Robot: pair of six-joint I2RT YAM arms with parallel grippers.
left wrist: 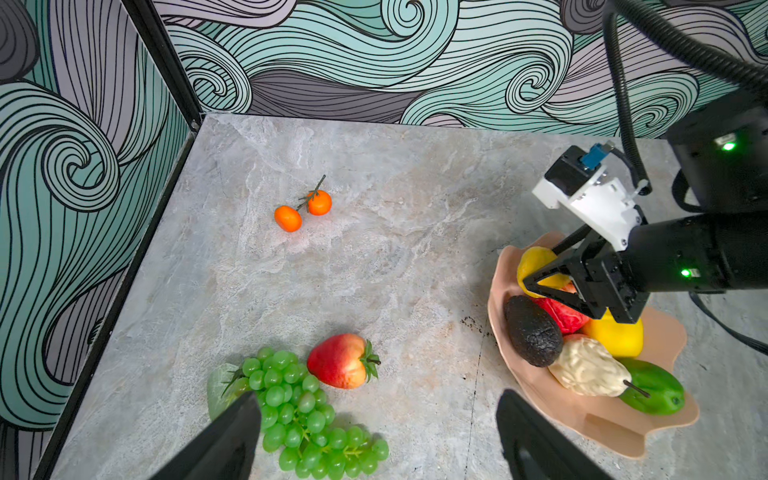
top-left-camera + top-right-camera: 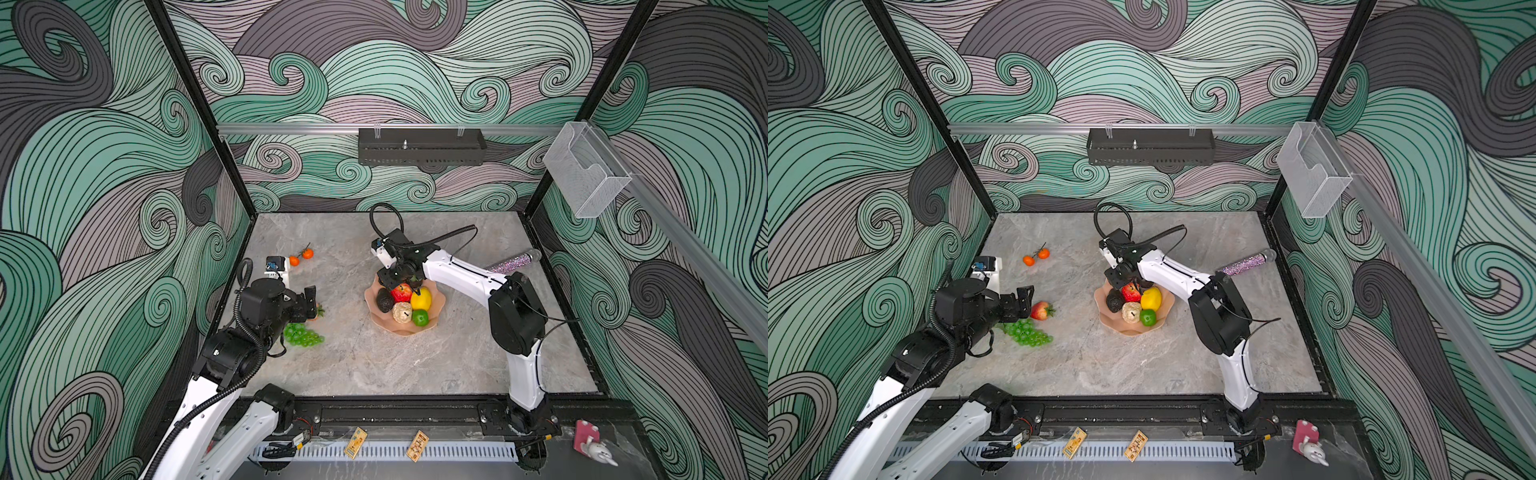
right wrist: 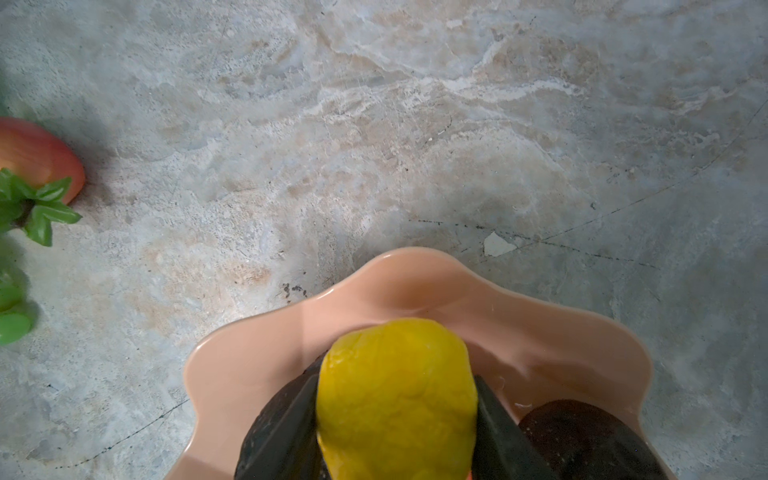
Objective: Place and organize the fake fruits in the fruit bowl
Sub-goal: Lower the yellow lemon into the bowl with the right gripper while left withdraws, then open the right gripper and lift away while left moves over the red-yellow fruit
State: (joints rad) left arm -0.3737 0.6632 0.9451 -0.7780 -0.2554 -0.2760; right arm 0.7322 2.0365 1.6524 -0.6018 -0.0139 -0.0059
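Right gripper (image 3: 395, 384) grips a yellow fruit (image 3: 395, 419), jaws half-closed around it, over the fruit bowl (image 2: 390, 326) at centre frame in both top views (apple (image 2: 401, 292), lemon (image 2: 421, 298), lime (image 2: 420, 318) and avocado (image 2: 385, 300) sit inside). Left gripper (image 2: 1025, 296) gapes wide, holding nothing, centre-left beside the strawberry (image 2: 1040, 310) and grapes (image 2: 1027, 332).

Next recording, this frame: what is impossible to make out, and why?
Yellow fruit held by the right pincer: cut off by the right wrist view's bottom edge; under the wrist in both top views.
Strawberry: mostly behind the left pincer in a top view.
Far rim of the bowl: covered by the right pincer in both top views.
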